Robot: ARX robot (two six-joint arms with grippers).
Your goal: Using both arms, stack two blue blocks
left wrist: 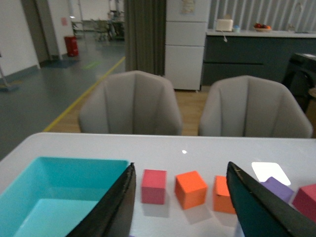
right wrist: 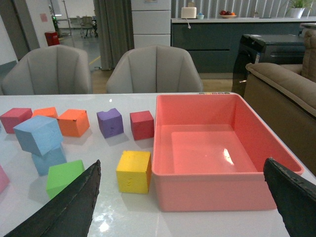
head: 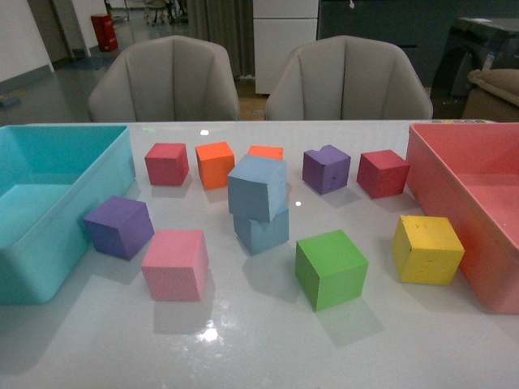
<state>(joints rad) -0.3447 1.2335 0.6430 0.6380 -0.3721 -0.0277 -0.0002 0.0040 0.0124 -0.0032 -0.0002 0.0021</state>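
Nearest on the white table (head: 259, 348) sit a green cube (head: 330, 268) and a pink cube (head: 176, 264). Behind them, mid-table, the upper blue block (head: 258, 186) rests skewed on the lower blue block (head: 262, 228). Left gripper (left wrist: 180, 202) is half open and right gripper (right wrist: 182, 202) gapes, both empty.

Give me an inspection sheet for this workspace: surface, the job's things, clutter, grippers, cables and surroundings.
Surface: glossy white table, light glare spots.
Job's things: upper blue block sits on lower blue block, twisted askew; already stacked.
Clutter: purple, pink, green, yellow, red and orange cubes scattered; teal bin on the robot's left, pink bin on its right.
Grippers: left gripper half open, right gripper wide open, both holding nothing.
Cables: nothing seen.
Surroundings: two grey chairs behind the table; a counter beyond.
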